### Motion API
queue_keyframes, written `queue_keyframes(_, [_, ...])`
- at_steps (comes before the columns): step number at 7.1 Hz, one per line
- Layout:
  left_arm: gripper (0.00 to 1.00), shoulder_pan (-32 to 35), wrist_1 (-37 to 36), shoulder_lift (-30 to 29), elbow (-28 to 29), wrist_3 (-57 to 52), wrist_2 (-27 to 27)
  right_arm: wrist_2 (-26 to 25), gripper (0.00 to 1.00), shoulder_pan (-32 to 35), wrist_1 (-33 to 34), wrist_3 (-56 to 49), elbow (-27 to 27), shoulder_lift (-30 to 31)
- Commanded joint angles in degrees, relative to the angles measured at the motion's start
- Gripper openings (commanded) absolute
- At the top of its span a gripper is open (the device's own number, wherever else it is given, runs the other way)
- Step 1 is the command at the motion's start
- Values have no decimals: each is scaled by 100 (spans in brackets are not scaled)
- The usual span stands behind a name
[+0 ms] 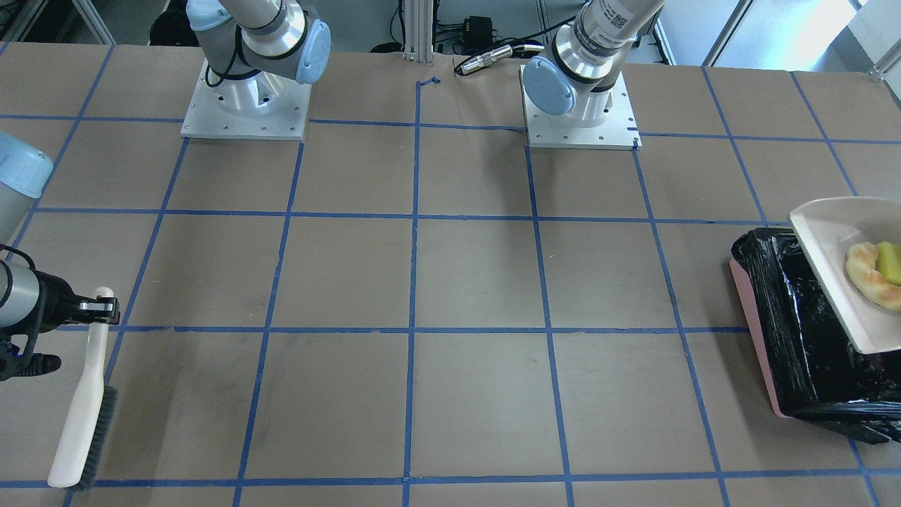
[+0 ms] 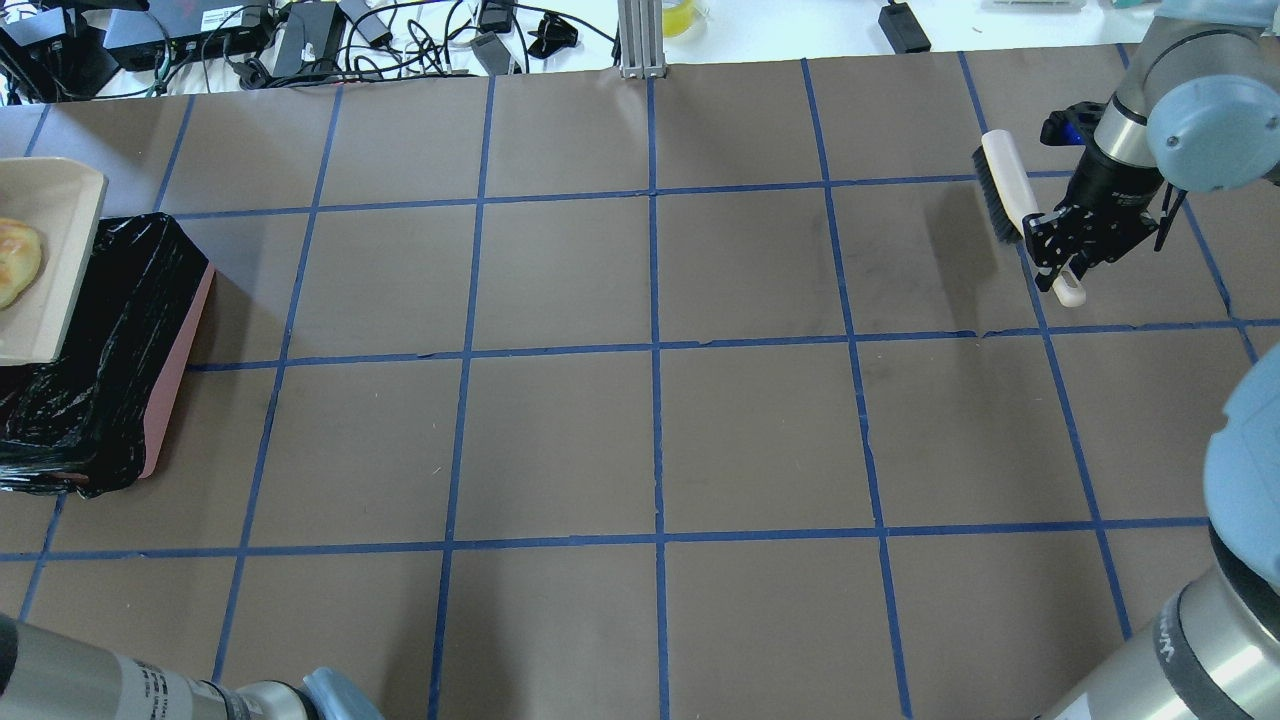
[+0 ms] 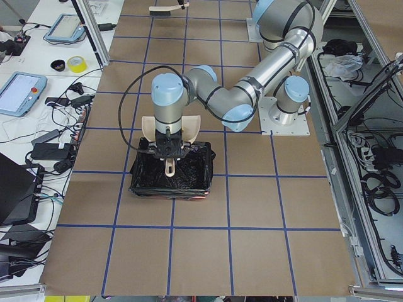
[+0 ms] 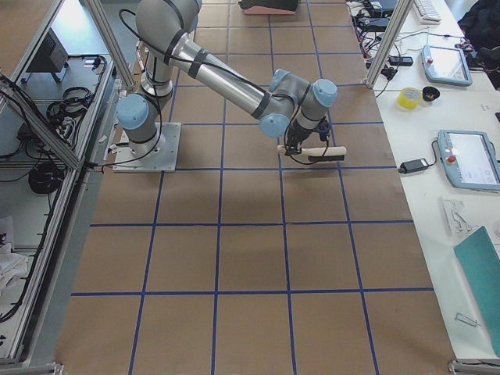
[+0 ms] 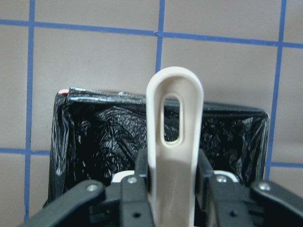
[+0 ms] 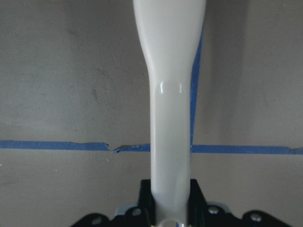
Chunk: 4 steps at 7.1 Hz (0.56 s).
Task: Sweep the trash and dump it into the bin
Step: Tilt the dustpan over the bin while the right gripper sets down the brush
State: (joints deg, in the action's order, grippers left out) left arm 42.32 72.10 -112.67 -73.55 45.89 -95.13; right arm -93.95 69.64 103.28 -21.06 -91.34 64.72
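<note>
On the taped table (image 1: 450, 282), the left gripper (image 5: 173, 182) clamps the dustpan (image 1: 823, 239) over the bin (image 1: 781, 306). Tip steeply so the trash (image 1: 869, 278) slides in. The right gripper (image 2: 1055, 255) clamps the brush (image 2: 1003, 182).

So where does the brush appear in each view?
Front-facing: brush, lower left.
Overhead: brush, upper right.
Exterior left: brush, top edge.
Exterior right: brush, centre.
Left wrist: not in it; only the dustpan.
Right wrist: brush handle, centre.
Landmark: right gripper on its handle.
</note>
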Motion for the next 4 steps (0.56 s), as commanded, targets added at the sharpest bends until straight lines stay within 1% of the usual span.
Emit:
queue_keyframes(1, [0, -83, -808, -544, 183, -220, 4, -79, 0, -46, 8, 40, -147, -4])
queue_keyframes(2, [0, -83, -1264, -597, 105, -804, -5, -80, 0, -73, 8, 49, -199, 5])
queue_keyframes(3, [0, -83, -1826, -659, 17, -1158, -5, -80, 0, -117, 8, 40, -261, 22])
queue_keyframes(4, [0, -83, -2371, -712, -132, -1509, 12, -80, 3, -117, 16, 32, -261, 14])
